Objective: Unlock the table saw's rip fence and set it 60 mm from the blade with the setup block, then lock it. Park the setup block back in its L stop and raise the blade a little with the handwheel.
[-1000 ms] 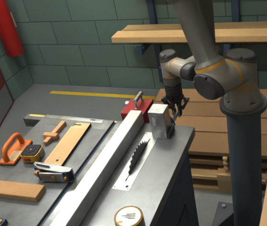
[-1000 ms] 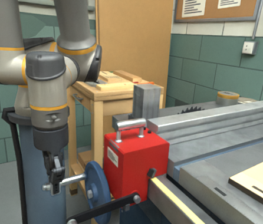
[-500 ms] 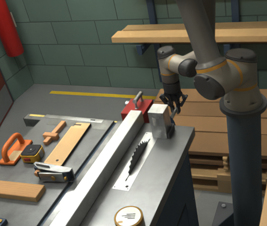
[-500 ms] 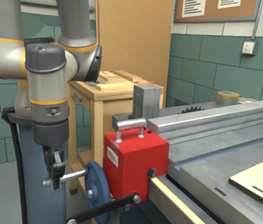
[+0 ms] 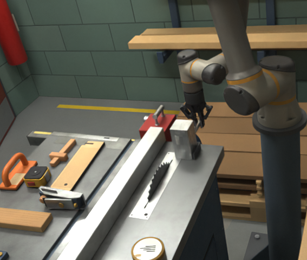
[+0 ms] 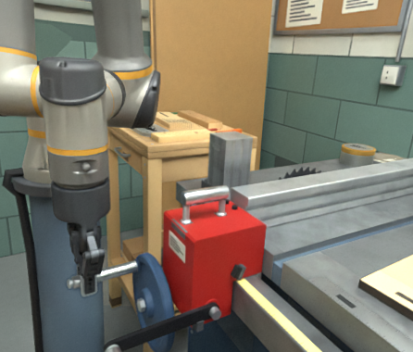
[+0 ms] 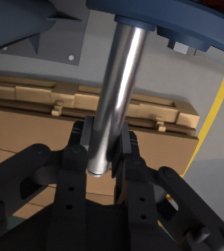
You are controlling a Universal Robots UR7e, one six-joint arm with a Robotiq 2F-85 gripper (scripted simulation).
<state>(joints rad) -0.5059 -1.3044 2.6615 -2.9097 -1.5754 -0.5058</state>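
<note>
The handwheel's steel crank handle (image 7: 113, 95) (image 6: 111, 271) sticks out from the blue handwheel (image 6: 150, 301) on the saw's end, beside the red fence head. The grey setup block (image 5: 183, 140) (image 6: 229, 158) stands upright in its dark L stop at the table's far corner. The long silver rip fence (image 5: 120, 193) (image 6: 338, 183) lies along the table left of the blade (image 5: 159, 176). Its lock lever (image 5: 158, 114) (image 6: 206, 197) sits on the red head (image 6: 208, 259). My gripper (image 7: 104, 150) (image 6: 85, 273) (image 5: 197, 119) hangs off the table's end and is closed around the crank handle.
A side table on the left carries a push stick (image 5: 78, 165), push block (image 5: 15, 173), tape measure (image 5: 37, 176), plane (image 5: 61, 198) and wood strip (image 5: 15, 218). The robot's pedestal (image 5: 282, 190) stands right of the saw. A wooden stand (image 6: 176, 139) is behind it.
</note>
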